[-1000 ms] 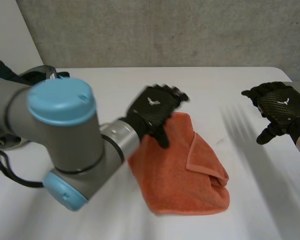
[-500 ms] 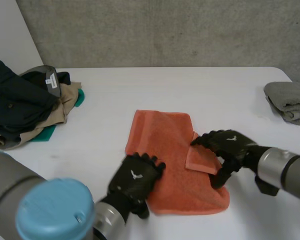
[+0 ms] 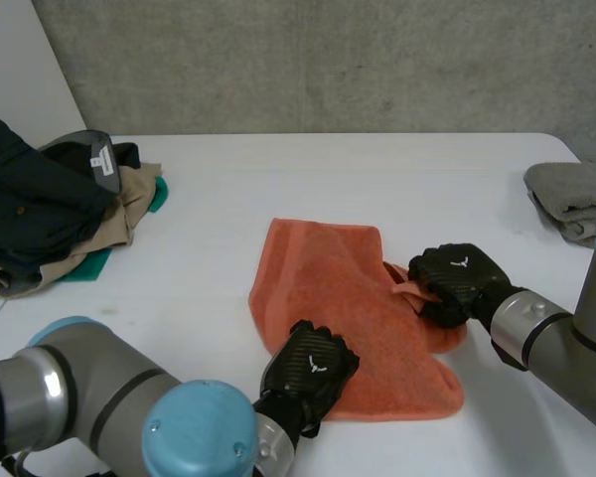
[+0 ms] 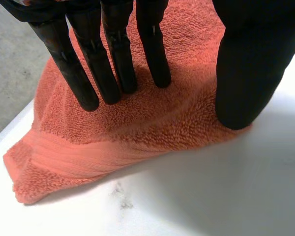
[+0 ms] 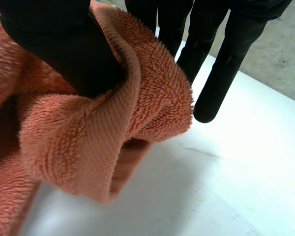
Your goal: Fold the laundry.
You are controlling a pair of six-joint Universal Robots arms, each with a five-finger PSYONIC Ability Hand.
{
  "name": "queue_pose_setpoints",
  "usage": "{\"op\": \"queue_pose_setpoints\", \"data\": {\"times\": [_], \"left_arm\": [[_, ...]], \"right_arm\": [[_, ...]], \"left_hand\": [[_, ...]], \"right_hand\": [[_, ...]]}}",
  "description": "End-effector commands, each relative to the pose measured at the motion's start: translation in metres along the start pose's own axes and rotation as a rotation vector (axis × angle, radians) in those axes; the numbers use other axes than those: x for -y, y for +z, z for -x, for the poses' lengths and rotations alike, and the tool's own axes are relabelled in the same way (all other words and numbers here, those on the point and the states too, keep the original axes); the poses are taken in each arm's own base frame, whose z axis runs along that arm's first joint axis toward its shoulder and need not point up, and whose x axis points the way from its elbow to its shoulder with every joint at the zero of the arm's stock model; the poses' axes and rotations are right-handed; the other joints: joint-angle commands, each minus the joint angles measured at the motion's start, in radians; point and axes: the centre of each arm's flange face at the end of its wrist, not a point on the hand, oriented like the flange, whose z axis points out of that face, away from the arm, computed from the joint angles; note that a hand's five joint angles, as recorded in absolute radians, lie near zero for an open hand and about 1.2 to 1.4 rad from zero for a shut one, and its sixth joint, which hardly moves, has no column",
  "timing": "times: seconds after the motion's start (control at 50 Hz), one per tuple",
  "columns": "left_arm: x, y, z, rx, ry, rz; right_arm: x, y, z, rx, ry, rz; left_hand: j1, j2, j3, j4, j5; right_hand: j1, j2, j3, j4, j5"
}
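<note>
In the head view, the orange terry-cloth towel [image 3: 348, 298] is lying partly folded mid-way across the white table [image 3: 278, 169]. The black left hand [image 3: 308, 370] is bearing down on its near edge, apparently anchoring it, while the black right hand [image 3: 455, 283] is gripping its right edge. In the left wrist view, straight fingers [image 4: 113, 64] are pressing flat on the pile, grasping nothing. In the right wrist view, the thumb [image 5: 64, 44] is pinching a raised fold against the fingers, probably readying it for lifting.

Your left arm [image 3: 79, 397] and right arm [image 3: 566, 343] are grey tubes with silver bands and light-blue caps. Your left hand [image 3: 311, 370] and right hand [image 3: 457, 283] are matte black, each back bearing a small white mark.
</note>
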Motion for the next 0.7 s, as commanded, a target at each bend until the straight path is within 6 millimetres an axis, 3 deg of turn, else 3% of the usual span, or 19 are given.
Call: {"op": "queue_pose_setpoints", "data": {"times": [0.02,0.06,0.12,0.18,0.26,0.38,0.46,0.5,0.66,0.7], "left_arm": [[-0.001,0.010,-0.001,-0.001,0.008,0.004],[0.000,0.010,0.000,0.008,0.009,0.001],[0.010,0.010,0.005,0.028,0.009,-0.025],[0.036,0.003,0.021,0.082,-0.004,-0.095],[0.073,-0.015,0.046,0.173,-0.025,-0.193],[0.131,-0.055,0.083,0.287,-0.065,-0.384],[0.148,-0.071,0.100,0.340,-0.076,-0.447],[0.150,-0.074,0.106,0.357,-0.081,-0.454],[0.142,-0.069,0.117,0.391,-0.084,-0.424],[0.141,-0.068,0.117,0.392,-0.082,-0.415]], "right_arm": [[0.005,0.001,-0.006,-0.025,-0.008,-0.022],[0.007,0.001,-0.007,-0.034,-0.011,-0.026],[0.012,-0.001,-0.010,-0.051,-0.020,-0.040],[0.029,-0.008,-0.014,-0.084,-0.047,-0.081],[0.060,-0.021,-0.021,-0.129,-0.095,-0.159],[0.123,-0.048,-0.064,-0.280,-0.168,-0.298],[0.152,-0.049,-0.079,-0.320,-0.194,-0.378],[0.155,-0.041,-0.085,-0.327,-0.190,-0.387],[0.132,0.052,-0.139,-0.472,-0.119,-0.411],[0.125,0.068,-0.144,-0.492,-0.121,-0.435]], "left_hand": [[0.428,0.441,0.442,0.442,0.450],[0.642,0.655,0.656,0.656,0.664],[0.643,0.656,0.657,0.657,0.665],[0.643,0.656,0.657,0.657,0.665],[0.643,0.656,0.657,0.657,0.665],[0.643,0.656,0.657,0.657,0.665],[0.643,0.656,0.657,0.657,0.665],[0.643,0.656,0.657,0.657,0.665],[0.643,0.656,0.657,0.657,0.665],[0.643,0.656,0.657,0.657,0.665]], "right_hand": [[0.276,0.213,0.210,0.201,0.217],[0.276,0.213,0.210,0.201,0.217],[0.276,0.213,0.210,0.201,0.217],[0.276,0.213,0.210,0.201,0.217],[0.276,0.213,0.210,0.201,0.217],[0.276,0.213,0.210,0.201,0.217],[0.276,0.213,0.210,0.201,0.217],[0.276,0.213,0.210,0.201,0.217],[0.276,0.213,0.210,0.201,0.217],[0.276,0.213,0.210,0.201,0.217]]}}
